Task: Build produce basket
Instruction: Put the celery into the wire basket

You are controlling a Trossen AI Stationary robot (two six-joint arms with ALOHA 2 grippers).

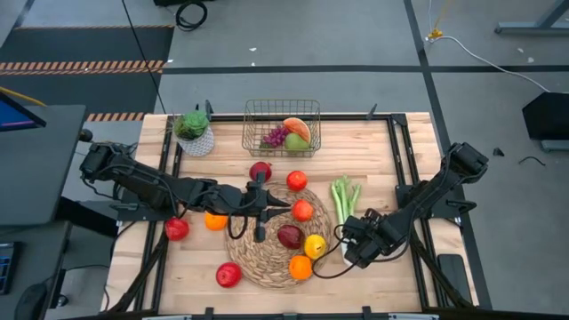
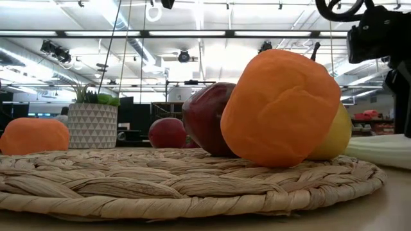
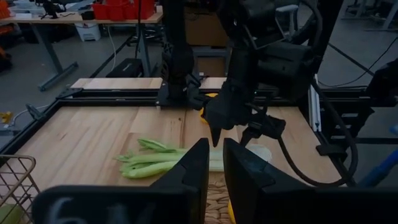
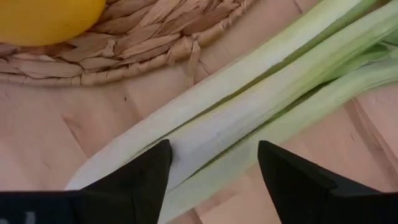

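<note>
Pale green and white, the leek (image 4: 249, 106) lies on the bench just beside the woven mat (image 1: 267, 258), on the side away from the left gripper (image 1: 259, 233). Its long axis runs crosswise between the parted fingers of the empty right gripper (image 4: 214, 165), which hangs directly above. The left gripper, nearly closed and empty, hovers over the mat

Table (image 1: 373, 147): pale planked wood, matt | mat (image 2: 192, 179): coarse woven straw | basket (image 1: 258, 116): thin dark wire | apple (image 2: 205, 119): glossy | orange (image 2: 279, 106): matt, dimpled | leek (image 4: 249, 106): smooth, ribbed
</note>
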